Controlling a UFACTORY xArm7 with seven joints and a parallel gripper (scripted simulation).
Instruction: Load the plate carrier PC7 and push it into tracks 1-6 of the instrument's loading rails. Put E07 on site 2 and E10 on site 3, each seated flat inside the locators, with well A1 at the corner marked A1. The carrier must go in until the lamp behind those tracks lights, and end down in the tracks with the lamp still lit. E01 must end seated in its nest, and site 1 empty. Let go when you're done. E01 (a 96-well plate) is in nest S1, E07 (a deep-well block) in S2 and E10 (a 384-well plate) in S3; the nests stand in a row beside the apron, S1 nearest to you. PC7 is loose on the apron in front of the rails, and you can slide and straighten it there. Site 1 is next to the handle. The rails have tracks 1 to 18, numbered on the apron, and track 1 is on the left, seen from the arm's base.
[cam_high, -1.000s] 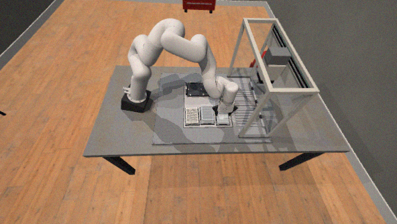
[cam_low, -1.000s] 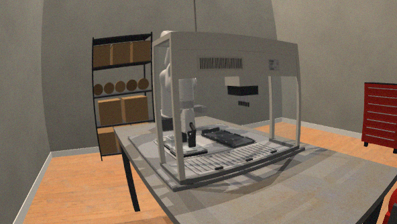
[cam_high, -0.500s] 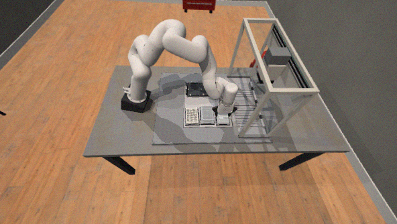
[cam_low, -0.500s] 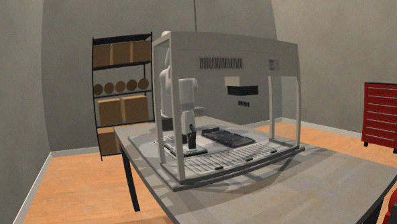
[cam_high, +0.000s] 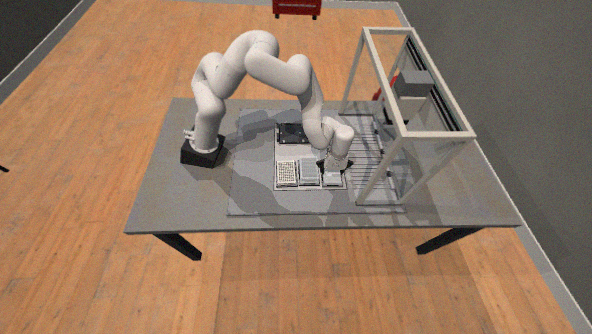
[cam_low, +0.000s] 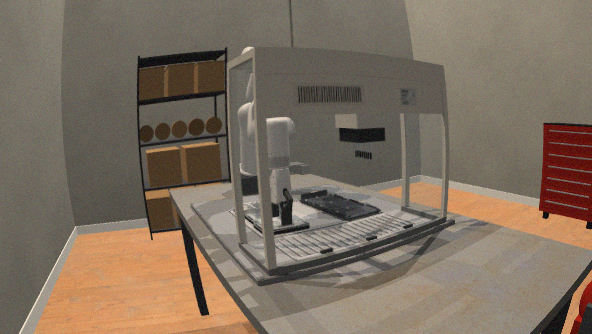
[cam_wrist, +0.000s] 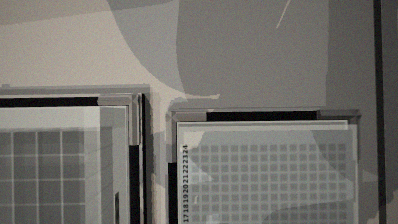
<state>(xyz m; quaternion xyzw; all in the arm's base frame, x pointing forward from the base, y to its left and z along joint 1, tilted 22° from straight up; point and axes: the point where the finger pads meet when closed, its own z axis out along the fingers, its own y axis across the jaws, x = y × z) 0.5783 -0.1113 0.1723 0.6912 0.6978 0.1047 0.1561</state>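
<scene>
My gripper (cam_high: 333, 169) is open and empty, low over the far end of the nest row; it also shows in the exterior view (cam_low: 286, 210). Right under it the 384-well plate E10 (cam_wrist: 267, 172) lies in nest S3, with column numbers along its left edge. The deep-well block E07 (cam_wrist: 50, 170) (cam_high: 309, 171) sits in S2 beside it. The 96-well plate E01 (cam_high: 286, 173) is in S1. The dark carrier PC7 (cam_high: 293, 133) lies on the apron in front of the rails, its sites bare (cam_low: 340, 205). My fingers do not show in the wrist view.
The loading rails (cam_high: 367, 155) run under the instrument's tall frame (cam_high: 410, 115), close to the right of the nests. A shelf with boxes (cam_low: 182, 135) and a red cabinet (cam_low: 567, 172) stand off the table.
</scene>
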